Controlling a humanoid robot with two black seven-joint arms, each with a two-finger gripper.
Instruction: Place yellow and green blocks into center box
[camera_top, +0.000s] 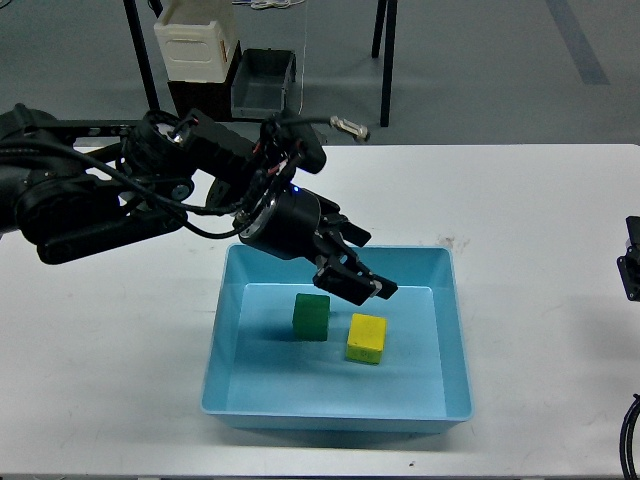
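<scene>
The green block (311, 316) and the yellow block (366, 338) lie side by side on the floor of the blue box (455, 330), the green one to the left. My left gripper (360, 272) hangs above the box's back part, up and to the right of the green block. Its fingers stand apart and hold nothing. Only a dark piece of my right arm (630, 268) shows at the right edge, and its fingers cannot be made out.
The box stands on a white table (540, 210). Behind the table, on the floor, are a white container (197, 42), a grey bin (263, 84) and black table legs. A thin cable end (348, 126) sticks up from my left arm.
</scene>
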